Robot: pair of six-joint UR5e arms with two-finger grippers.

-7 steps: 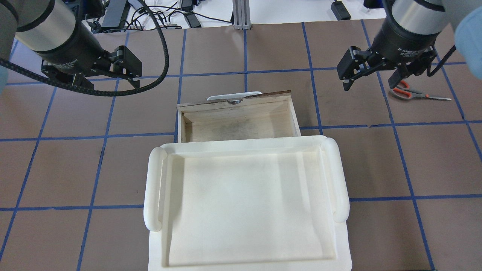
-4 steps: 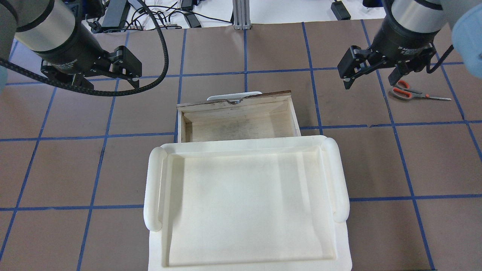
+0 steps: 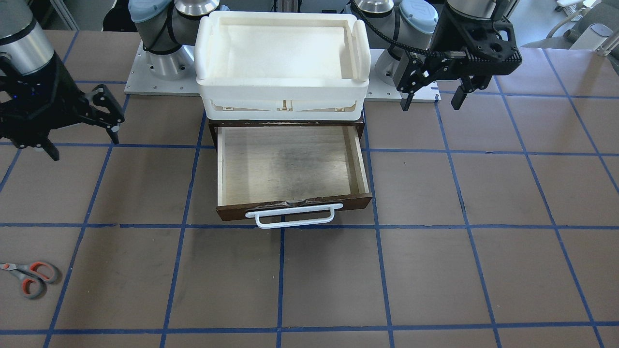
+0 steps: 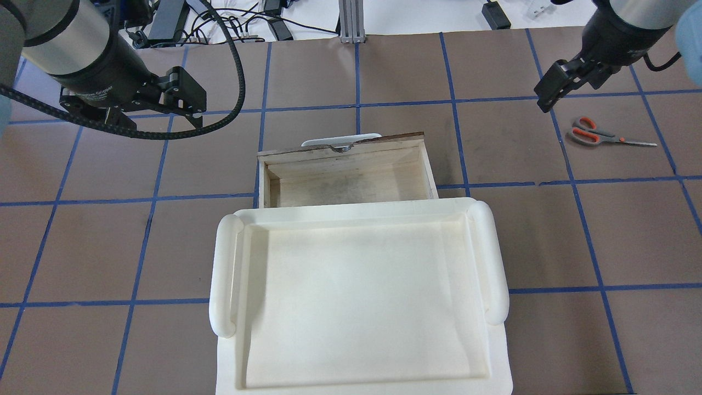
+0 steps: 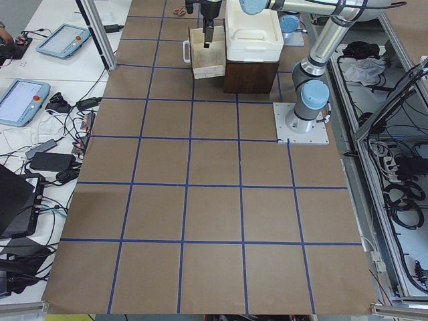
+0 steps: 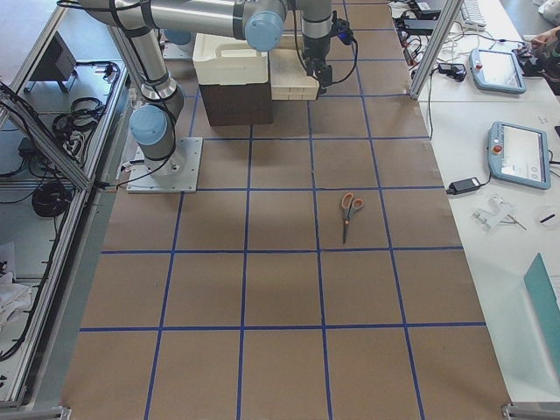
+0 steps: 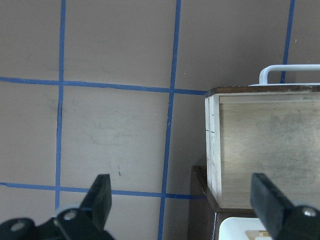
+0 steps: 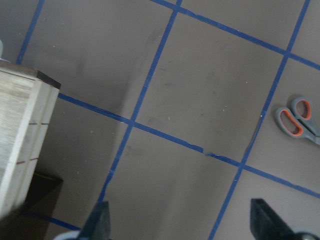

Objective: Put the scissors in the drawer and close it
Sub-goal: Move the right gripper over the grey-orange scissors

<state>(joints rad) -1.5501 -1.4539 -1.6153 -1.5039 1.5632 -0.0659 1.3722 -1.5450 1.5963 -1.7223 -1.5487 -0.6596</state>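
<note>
The scissors (image 4: pixel 595 134) lie flat on the brown table at the right, with their grey and orange handles toward the drawer; they also show in the front view (image 3: pixel 31 279) and the right wrist view (image 8: pixel 296 120). The drawer (image 4: pixel 345 178) is pulled open and its pale wood inside (image 3: pixel 290 164) is empty. My right gripper (image 4: pixel 573 85) is open and empty, above the table, a little left of and nearer me than the scissors. My left gripper (image 4: pixel 159 118) is open and empty, above the table left of the drawer (image 7: pixel 265 150).
A white plastic bin (image 4: pixel 225 285) sits on top of the dark cabinet that the drawer slides out of. The drawer's white bar handle (image 3: pixel 295 220) points away from the robot. Blue tape lines mark the table into squares.
My right gripper has swung forward and to the right and turned, so the scissors now show in full. The left gripper, drawer and scissors have not moved.
</note>
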